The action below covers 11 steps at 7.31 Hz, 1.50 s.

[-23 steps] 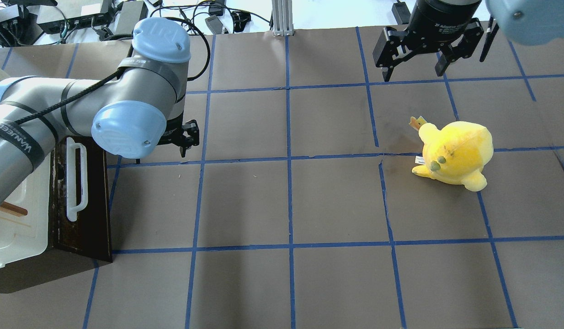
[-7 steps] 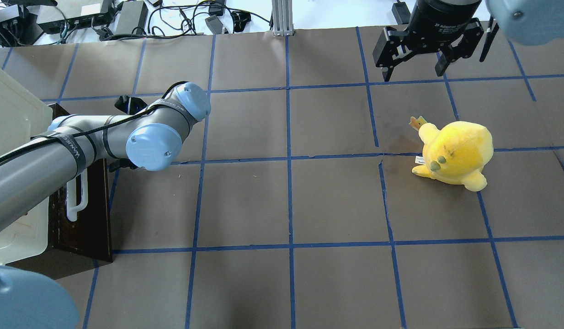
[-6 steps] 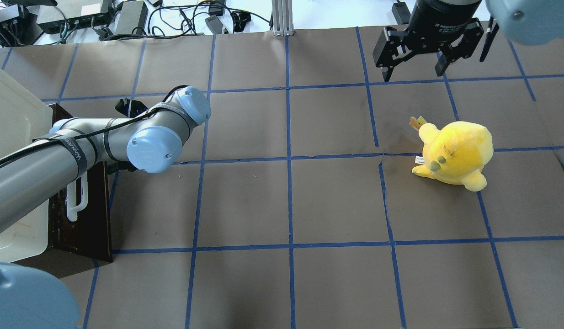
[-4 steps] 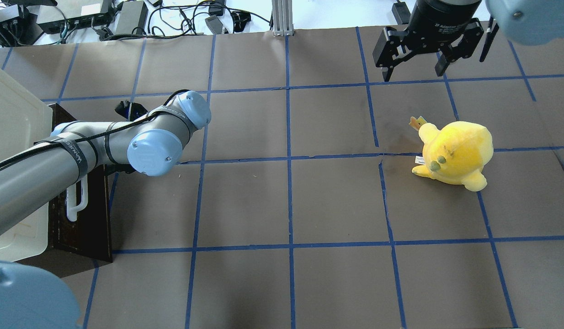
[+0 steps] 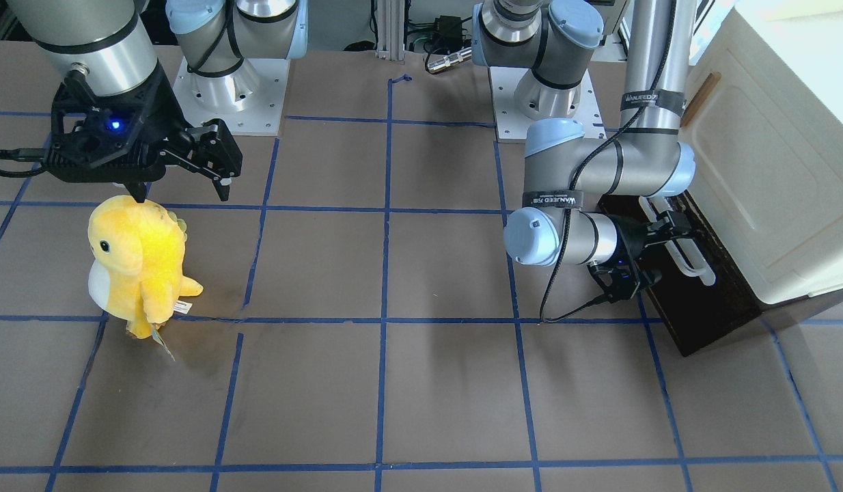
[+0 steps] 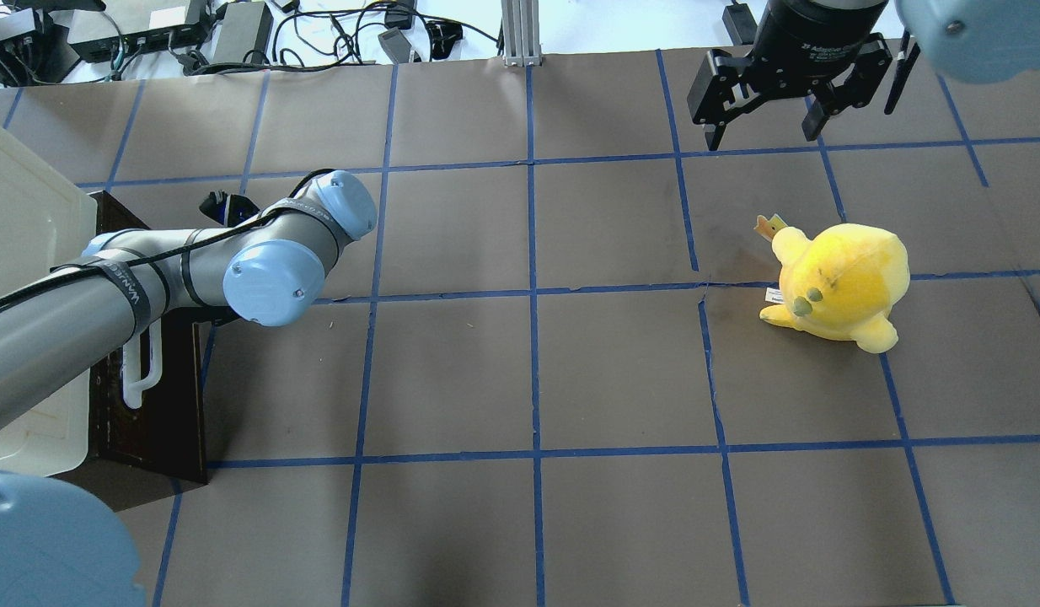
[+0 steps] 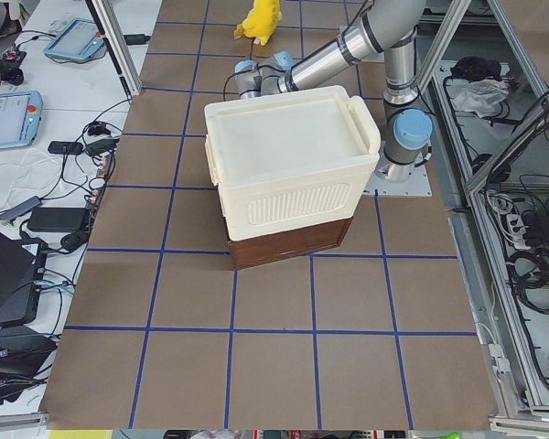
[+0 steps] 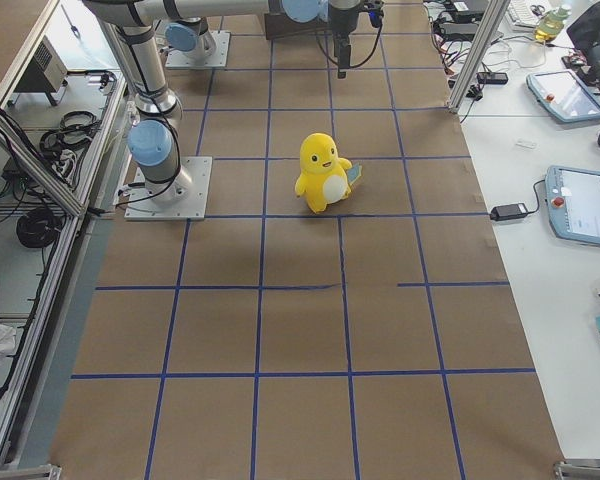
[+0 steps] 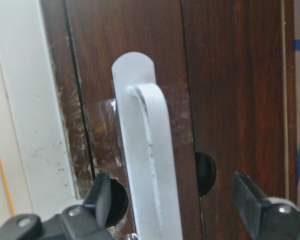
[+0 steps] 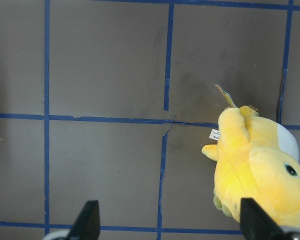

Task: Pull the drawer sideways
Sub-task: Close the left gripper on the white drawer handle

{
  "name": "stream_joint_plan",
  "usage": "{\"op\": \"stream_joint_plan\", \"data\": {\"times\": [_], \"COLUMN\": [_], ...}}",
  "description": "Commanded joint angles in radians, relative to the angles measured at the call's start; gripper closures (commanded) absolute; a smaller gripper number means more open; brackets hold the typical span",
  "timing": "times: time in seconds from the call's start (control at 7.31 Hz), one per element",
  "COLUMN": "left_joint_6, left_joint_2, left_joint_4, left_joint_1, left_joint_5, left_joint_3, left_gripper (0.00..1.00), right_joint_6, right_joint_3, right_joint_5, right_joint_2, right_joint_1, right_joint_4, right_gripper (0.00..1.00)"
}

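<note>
The dark brown drawer sits under the cream-white cabinet at the table's left edge, its white bar handle facing the table. In the left wrist view the handle runs up the drawer front. My left gripper is open, one finger on each side of the handle, not closed on it. In the front view it is level with the handle. My right gripper is open and empty at the far right.
A yellow plush toy stands on the right half of the table, below the right gripper. Blue tape lines grid the brown table cover. Cables and power boxes lie beyond the far edge.
My left arm has come down and turned its wrist toward the drawer front, then crept a little left onto the handle. The drawer, the plush toy and the right arm have not moved.
</note>
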<state>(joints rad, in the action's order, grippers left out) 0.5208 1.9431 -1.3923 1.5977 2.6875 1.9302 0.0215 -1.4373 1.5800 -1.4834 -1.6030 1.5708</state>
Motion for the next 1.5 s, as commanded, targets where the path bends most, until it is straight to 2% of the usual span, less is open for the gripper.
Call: {"op": "stream_joint_plan", "data": {"times": [0.0, 0.41, 0.55, 0.82, 1.37], "left_joint_6": [-0.004, -0.004, -0.002, -0.004, -0.004], "left_joint_2": [-0.007, -0.009, -0.006, -0.010, -0.013], "left_joint_4": [0.001, -0.002, -0.001, -0.002, -0.002], "left_joint_1": [0.005, 0.010, 0.008, 0.008, 0.027], "left_joint_5": [-0.001, -0.001, -0.001, -0.001, -0.001], "left_joint_3": [0.004, 0.006, 0.006, 0.006, 0.006], "left_gripper": [0.28, 0.28, 0.37, 0.45, 0.52], "right_joint_6": [0.000, 0.000, 0.000, 0.000, 0.000], "right_joint_3": [0.000, 0.000, 0.000, 0.000, 0.000], "right_joint_5": [0.000, 0.000, 0.000, 0.000, 0.000], "right_joint_2": [0.000, 0.000, 0.000, 0.000, 0.000], "right_joint_1": [0.000, 0.000, 0.000, 0.000, 0.000], "right_joint_4": [0.000, 0.000, 0.000, 0.000, 0.000], "right_gripper": [0.00, 0.00, 0.00, 0.00, 0.00]}}
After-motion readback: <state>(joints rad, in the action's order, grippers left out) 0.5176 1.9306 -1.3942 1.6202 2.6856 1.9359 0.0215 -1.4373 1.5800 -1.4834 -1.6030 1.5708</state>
